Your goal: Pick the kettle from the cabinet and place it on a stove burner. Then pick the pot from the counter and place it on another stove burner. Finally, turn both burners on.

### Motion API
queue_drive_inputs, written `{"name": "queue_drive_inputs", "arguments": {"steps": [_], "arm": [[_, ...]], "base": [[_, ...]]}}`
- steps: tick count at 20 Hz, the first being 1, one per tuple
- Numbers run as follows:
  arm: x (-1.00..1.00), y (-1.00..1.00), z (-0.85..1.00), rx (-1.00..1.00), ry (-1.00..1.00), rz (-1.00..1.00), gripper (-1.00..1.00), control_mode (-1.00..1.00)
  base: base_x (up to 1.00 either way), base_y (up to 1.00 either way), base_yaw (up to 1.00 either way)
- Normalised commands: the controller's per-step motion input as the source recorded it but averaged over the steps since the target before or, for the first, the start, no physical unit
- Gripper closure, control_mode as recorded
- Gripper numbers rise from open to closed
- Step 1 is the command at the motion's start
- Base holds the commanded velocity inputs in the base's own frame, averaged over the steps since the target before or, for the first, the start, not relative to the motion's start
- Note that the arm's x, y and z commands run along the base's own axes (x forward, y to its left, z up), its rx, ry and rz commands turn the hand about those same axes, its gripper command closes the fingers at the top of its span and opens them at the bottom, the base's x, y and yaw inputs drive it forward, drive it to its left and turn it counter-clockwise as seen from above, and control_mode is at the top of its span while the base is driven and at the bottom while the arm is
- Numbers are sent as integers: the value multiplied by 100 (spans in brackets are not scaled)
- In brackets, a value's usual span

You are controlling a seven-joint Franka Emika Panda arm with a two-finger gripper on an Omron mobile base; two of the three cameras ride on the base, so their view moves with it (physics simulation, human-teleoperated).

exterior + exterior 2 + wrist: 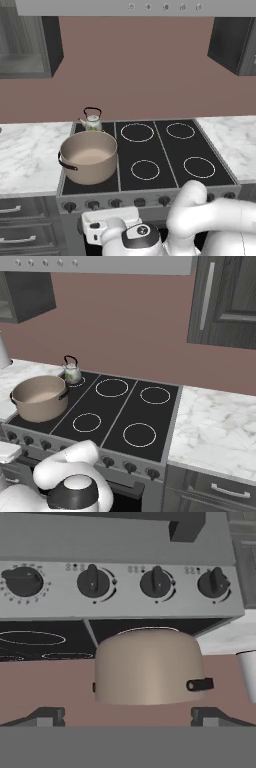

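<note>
The tan pot (pixel 89 156) stands on the front left burner of the black cooktop (pixel 170 150). Right behind it, the small floral kettle (pixel 92 121) sits on the rear left burner. Both also show in the right base view, the pot (pixel 39 397) and the kettle (pixel 72 373). My gripper (pixel 127 717) is open and holds nothing. It hangs low in front of the stove's knob row (pixel 92 582), a little short of it. The hand view is upside down, so the pot (pixel 148 667) appears inverted beyond the knobs. The white hand (pixel 110 225) sits below the left knobs.
One knob (pixel 22 581) lies sideways, while three others point straight. A white paper-towel roll (pixel 248 672) stands on the marble counter (pixel 30 150) left of the stove. A dark wall cabinet (pixel 220 301) with a silver bar handle hangs at the upper right. Grey drawers (pixel 20 225) sit below the counter.
</note>
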Motion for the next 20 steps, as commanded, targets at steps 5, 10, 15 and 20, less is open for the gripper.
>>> {"name": "queue_drive_inputs", "arguments": {"steps": [5, 10, 15, 20], "arm": [[3, 0, -34, 0, -1, 0, -100, -100], [8, 2, -29, 0, -1, 0, -100, -100], [9, 3, -13, 0, 0, 0, -100, -100], [11, 12, -7, 0, 0, 0, -100, -100]], "base": [[0, 0, 0], [0, 0, 0], [0, 0, 0], [0, 0, 0]]}}
